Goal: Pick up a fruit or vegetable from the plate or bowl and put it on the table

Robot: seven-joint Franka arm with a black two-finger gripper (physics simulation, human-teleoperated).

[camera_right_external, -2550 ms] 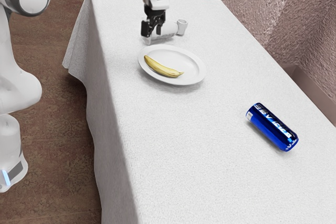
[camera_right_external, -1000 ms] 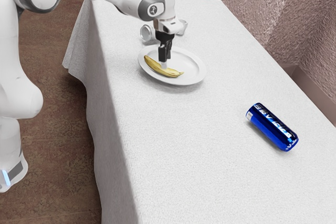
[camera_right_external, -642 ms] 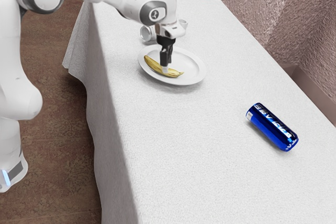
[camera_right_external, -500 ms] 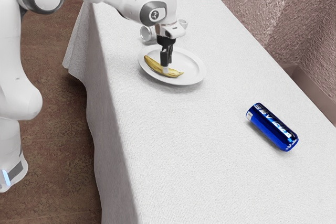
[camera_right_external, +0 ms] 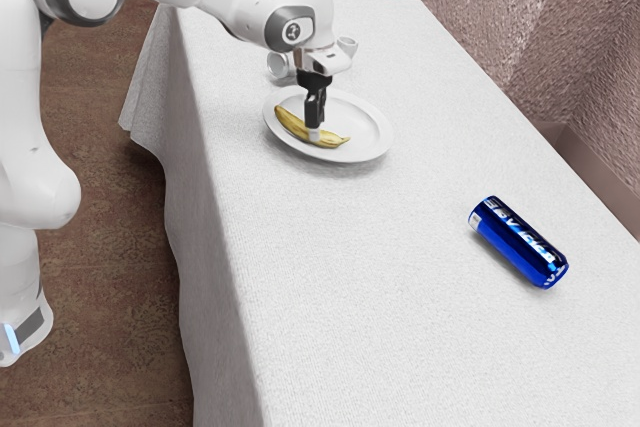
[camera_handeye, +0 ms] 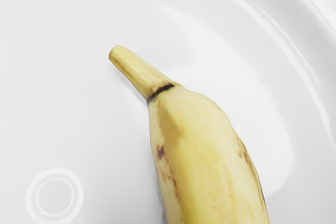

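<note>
well, our hand (camera_right_external: 314, 134) is down at the banana (camera_right_external: 294, 124), over toward nine o'clock on the plate (camera_right_external: 371, 131); whether we're wide or gripping, we cannot tell. from the plate, in the exterior view, the blue can (camera_right_external: 518, 243) lies at four o'clock.

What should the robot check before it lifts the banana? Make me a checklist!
1. Banana on the plate: ok.
2. Pincer down at the banana: ok, it is by the half nearer the stem.
3. Banana gripped tight: cannot tell.
4. Blue can out of the way: ok, it lies on its side, apart from the plate.
5. Banana on the table: not ok, it is on the plate, so this job isn't done.
</note>
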